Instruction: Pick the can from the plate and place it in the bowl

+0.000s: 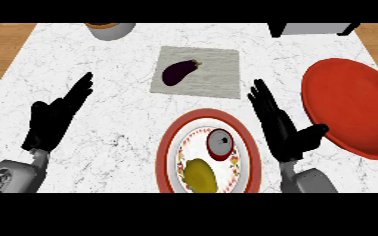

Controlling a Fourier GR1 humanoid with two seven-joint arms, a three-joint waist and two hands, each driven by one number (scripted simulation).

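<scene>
The small red, grey-topped can on the red-rimmed patterned plate is best approached from its right by the spread, empty right hand.

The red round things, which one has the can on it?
The plate with the flowery middle, between the hands, holds the can beside something yellow. The plain red bowl at the right holds nothing.

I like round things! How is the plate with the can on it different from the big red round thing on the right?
The plate has a red rim and a white, flowery middle; the red dish is plain red all over. The plate carries the can and a yellow thing; nothing shows on the red dish. The plate lies between the hands, the red dish beyond the right hand, cut off by the edge. Both are round and sit on the counter.
</scene>
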